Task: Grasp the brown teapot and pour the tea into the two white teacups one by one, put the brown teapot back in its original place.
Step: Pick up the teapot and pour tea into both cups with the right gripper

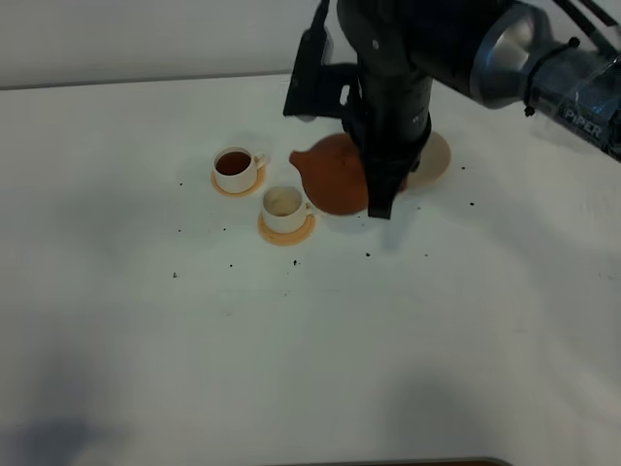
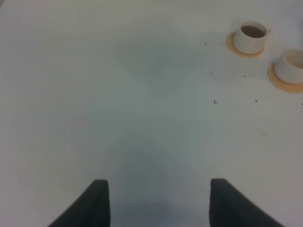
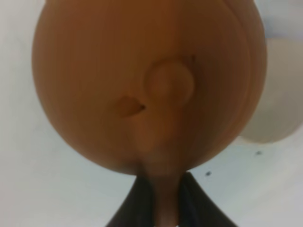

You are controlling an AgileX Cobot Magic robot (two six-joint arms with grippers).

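My right gripper (image 1: 381,199) is shut on the loop handle of the brown teapot (image 1: 330,177), whose spout points left toward the cups. In the right wrist view the teapot (image 3: 147,85) fills the frame, and its handle is pinched in the right gripper (image 3: 163,201). One white teacup (image 1: 235,167) holds dark tea. The other teacup (image 1: 283,206) looks pale inside and stands just left of the pot. The beige saucer (image 1: 434,160) behind the pot is bare. My left gripper (image 2: 158,191) is open over bare table, with both teacups (image 2: 251,37) (image 2: 291,66) far ahead of it.
Each cup sits on a small orange coaster (image 1: 287,231). Dark specks are scattered over the white table (image 1: 291,340). The right arm (image 1: 466,49) reaches in from the upper right, above the saucer.
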